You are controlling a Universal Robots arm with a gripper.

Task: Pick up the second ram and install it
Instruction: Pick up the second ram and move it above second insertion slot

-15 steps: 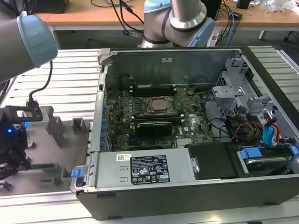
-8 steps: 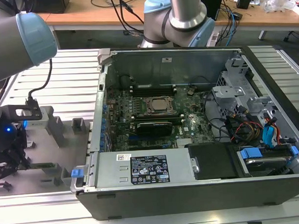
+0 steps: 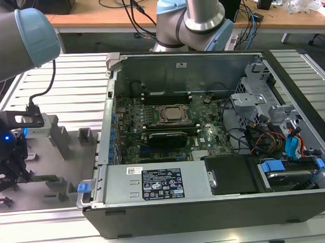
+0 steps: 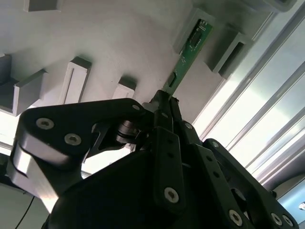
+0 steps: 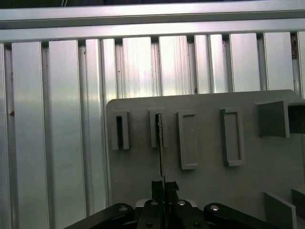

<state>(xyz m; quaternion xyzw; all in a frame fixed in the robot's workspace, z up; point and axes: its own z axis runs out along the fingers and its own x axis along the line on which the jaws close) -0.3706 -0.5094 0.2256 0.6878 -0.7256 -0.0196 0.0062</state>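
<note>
Hand pinched tight on the second ram, seemingly in its holder

An open computer case is lying on the slatted bench, toward the exterior view's right. Grey holder blocks are standing on a grey plate at what is probably the bench's edge.

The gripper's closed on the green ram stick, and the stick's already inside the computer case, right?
Not quite. The gripper is closed on the green ram stick, but the stick is at the grey holder plate, outside the computer case, as both wrist views show.
</note>
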